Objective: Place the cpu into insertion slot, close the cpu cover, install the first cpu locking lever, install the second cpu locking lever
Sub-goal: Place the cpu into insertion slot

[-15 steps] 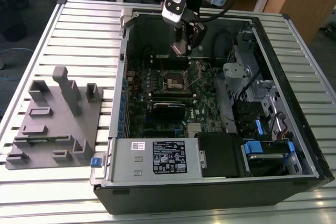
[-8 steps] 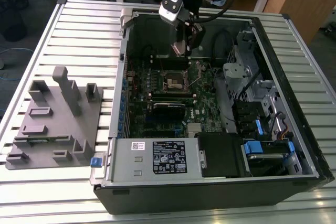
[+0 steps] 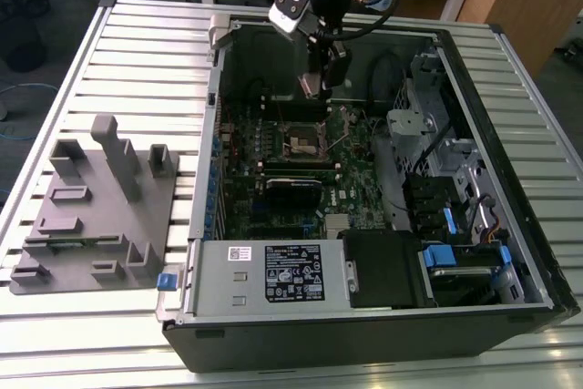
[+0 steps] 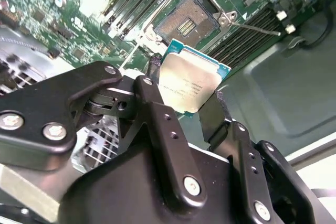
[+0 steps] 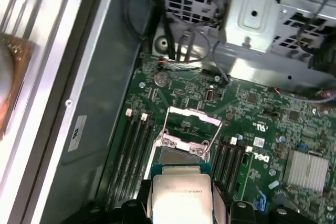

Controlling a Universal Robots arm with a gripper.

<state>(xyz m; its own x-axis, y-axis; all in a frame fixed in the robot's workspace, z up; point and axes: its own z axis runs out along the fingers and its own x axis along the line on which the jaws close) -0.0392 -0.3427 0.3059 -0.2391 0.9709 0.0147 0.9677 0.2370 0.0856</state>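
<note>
**Cpu gripped in the air near the open socket**

In the exterior view, the black end effector [image 3: 321,84] hangs inside the open black and grey metal computer case [image 3: 364,325]. The case lies on the ribbed pale metal worktop [image 3: 137,52]. The end effector is above the green circuit board [image 3: 355,170], near the small square dark-framed insertion slot [image 3: 305,140]. A grey moulded fixture block [image 3: 86,207] lies on the worktop at the exterior view's left, apart from the case.

In the second wrist view, the end effector [image 4: 187,87] is clenched on the small flat square cpu with a dull grey metal top [image 4: 191,80]. Its black fingers [image 4: 153,72] press on two opposite edges. The cpu is held in the air, apart from the insertion slot [image 4: 184,22], whose contact field lies bare. Long black memory slots [image 4: 247,30] run beside the slot.

In the first wrist view, the cpu [image 5: 181,195] sits in the grasp of the end effector [image 5: 181,205] above the board, near the insertion slot [image 5: 181,157]. The thin silver-grey metal cpu cover [image 5: 194,115], a frame with a square window, stands raised off the slot.
</note>
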